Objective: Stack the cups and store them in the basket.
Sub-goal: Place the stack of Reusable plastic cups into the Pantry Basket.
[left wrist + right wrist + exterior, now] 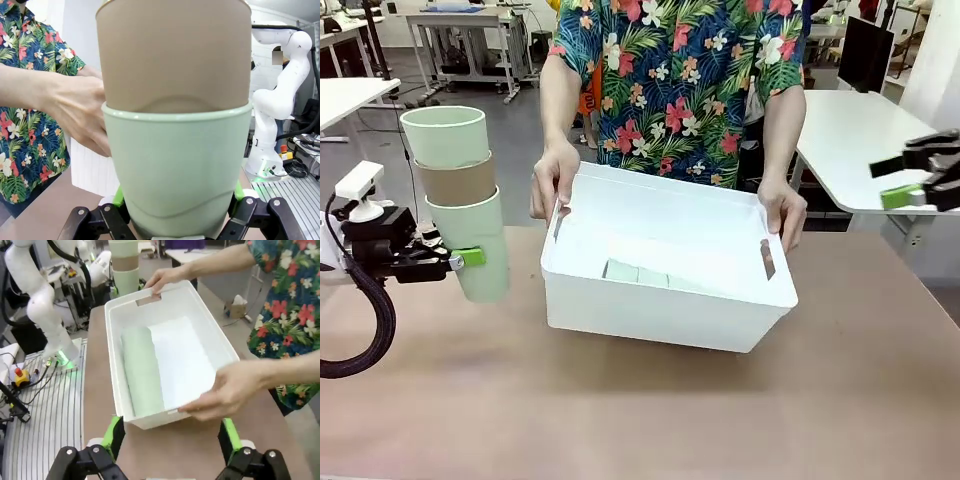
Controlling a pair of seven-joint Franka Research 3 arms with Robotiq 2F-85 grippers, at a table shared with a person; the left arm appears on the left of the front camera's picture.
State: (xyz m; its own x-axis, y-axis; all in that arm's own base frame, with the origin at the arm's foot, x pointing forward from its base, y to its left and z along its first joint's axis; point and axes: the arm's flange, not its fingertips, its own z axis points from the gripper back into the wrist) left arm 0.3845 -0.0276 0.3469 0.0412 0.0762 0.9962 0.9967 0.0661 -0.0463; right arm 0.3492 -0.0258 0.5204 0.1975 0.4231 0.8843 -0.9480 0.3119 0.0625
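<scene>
I see the brown desk (pixel 640 420) spread below and ahead of the left gripper (pixel 476 258). Beyond the right gripper (pixel 902 182) stands a white table (pixel 850 140), a dark monitor (pixel 865 50) farther back. A floral shirt (pixel 680 80) faces both grippers from across the desk

Mint-green cups (pixel 443 136) (plus a brown cup (pixel 455 183)), white basket (pixel 650 310), tropical-floral shirt (pixel 680 80).
</scene>
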